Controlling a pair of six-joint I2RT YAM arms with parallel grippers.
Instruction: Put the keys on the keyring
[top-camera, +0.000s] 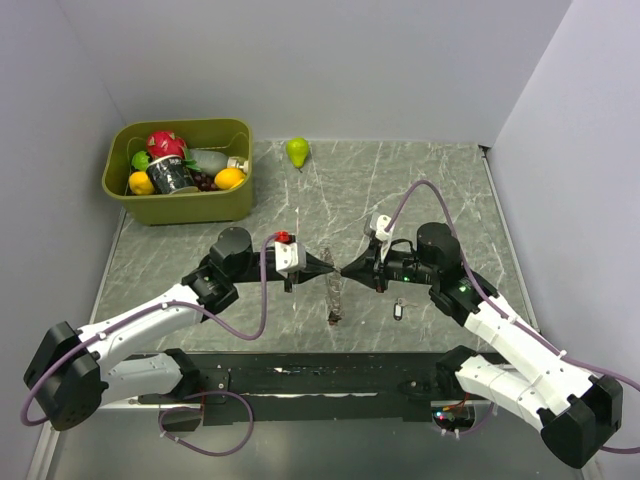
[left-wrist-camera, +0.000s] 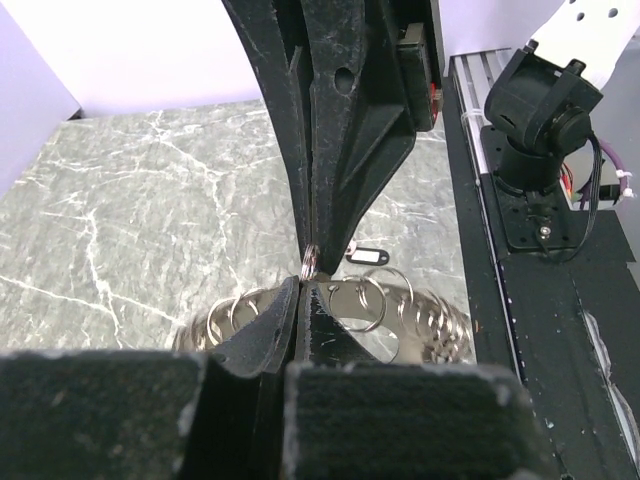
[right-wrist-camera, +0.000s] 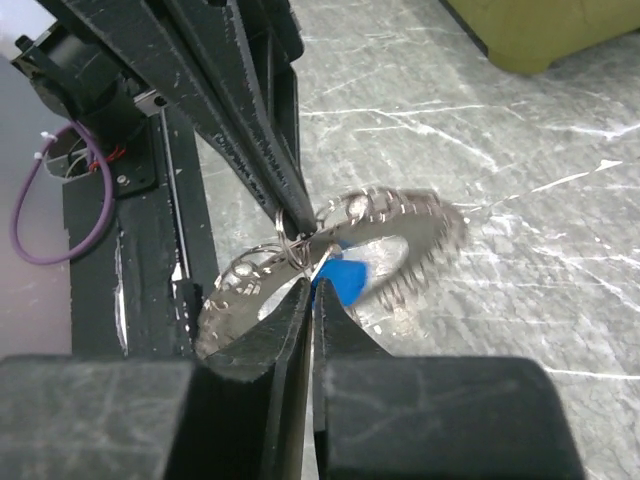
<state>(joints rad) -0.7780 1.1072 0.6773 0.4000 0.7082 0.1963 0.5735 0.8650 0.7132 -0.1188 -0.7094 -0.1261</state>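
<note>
The keyring (left-wrist-camera: 425, 312) hangs clear of the tabletop (top-camera: 420, 190), edge-on to the overhead camera. Its toothed rim is nipped in the very tips of my left pincer (left-wrist-camera: 298, 290), which is clenched tight on it. Straight across, nose to nose with that pincer, my right pincer (right-wrist-camera: 310, 285) has its jaws drawn together. I read it as grasping the blue-tagged key (right-wrist-camera: 347, 275) by its small wire loop, with the loop pressed at the ring's rim and the tag dangling just past the fingertips. I can't tell whether the loop has caught onto the ring. A second key (top-camera: 398, 311), with a dark-and-white tag, lies flat on the tabletop below the right pincer, towards its outer side, near but untouched.

My worry is the grip. The left pincer holds a thin rim at its extreme tips, and the ring is blurred in the right wrist view, so I judge it may be swaying. A sideways push from the right pincer could twist the ring loose. The loop is tiny and could pop out of the right pincer, dropping the key. The two pincers are also close enough to knock tips.

The tabletop is smooth grey marbled stone-look, so I expect anything dropped to skid. Well beyond the left pincer sits an olive bin (top-camera: 135, 205) of toy fruit, and a lone pear (top-camera: 297, 151) lies far past both pincers. Plain pale walls (top-camera: 350, 60) close in the sides and back.
</note>
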